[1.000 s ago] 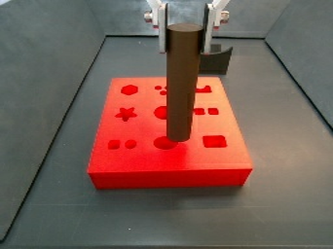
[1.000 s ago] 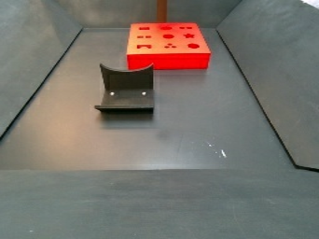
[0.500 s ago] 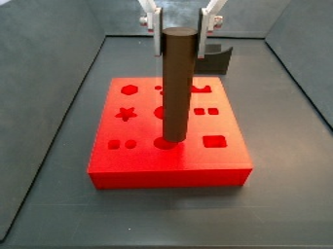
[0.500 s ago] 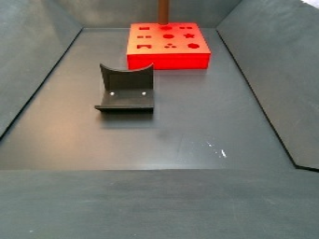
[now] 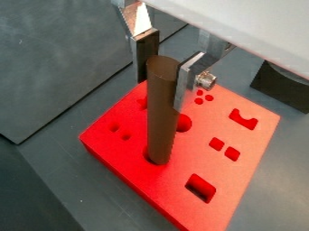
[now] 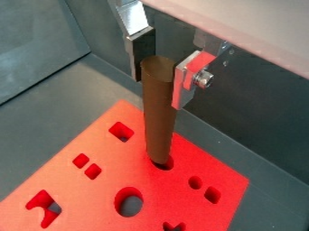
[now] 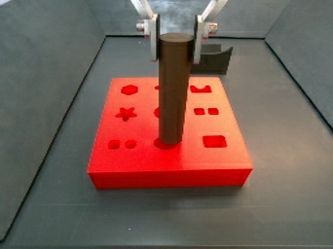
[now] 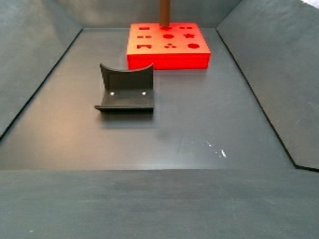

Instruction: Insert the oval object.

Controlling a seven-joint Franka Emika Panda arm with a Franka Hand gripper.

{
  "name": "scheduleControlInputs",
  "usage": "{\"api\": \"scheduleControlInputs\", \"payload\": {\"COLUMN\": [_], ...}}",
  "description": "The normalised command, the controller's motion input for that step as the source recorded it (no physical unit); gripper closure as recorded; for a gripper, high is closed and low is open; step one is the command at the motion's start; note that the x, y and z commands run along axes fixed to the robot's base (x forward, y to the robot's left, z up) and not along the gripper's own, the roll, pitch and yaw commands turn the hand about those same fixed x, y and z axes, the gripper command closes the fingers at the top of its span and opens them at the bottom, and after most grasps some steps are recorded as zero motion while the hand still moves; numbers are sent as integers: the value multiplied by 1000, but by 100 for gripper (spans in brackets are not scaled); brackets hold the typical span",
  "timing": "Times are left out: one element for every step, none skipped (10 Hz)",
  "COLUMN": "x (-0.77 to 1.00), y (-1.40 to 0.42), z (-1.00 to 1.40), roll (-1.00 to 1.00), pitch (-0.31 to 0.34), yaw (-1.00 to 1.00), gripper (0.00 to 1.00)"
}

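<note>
One rod (image 7: 172,88), dark brown and upright, hangs with its foot just above a hole near the front edge of the red block (image 7: 130,160). Above it, the gripper (image 5: 168,61) straddles the rod's top, plates beside it, clamping it. Insertion has yet to begin: next, likely line the rod up and lower it into the hole. To the right, behind the block, the fixture (image 7: 219,58) stands apart.
</note>
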Motion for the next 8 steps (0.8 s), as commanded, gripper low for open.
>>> {"api": "scheduleControlInputs", "payload": {"x": [0, 0, 0, -43, -26, -11, 0, 0], "y": [-66, -31, 0, -49, -34, -34, -80, -114], "z": [-86, -100, -109, -114, -137, -117, -123, -163], "roll": [0, 4, 20, 57, 33, 26, 20, 44], "pitch": [-10, 0, 0, -10, -7, -4, -11, -26], "yaw": [0, 0, 0, 0, 0, 0, 0, 0], "gripper": [100, 100, 100, 100, 100, 100, 100, 100]}}
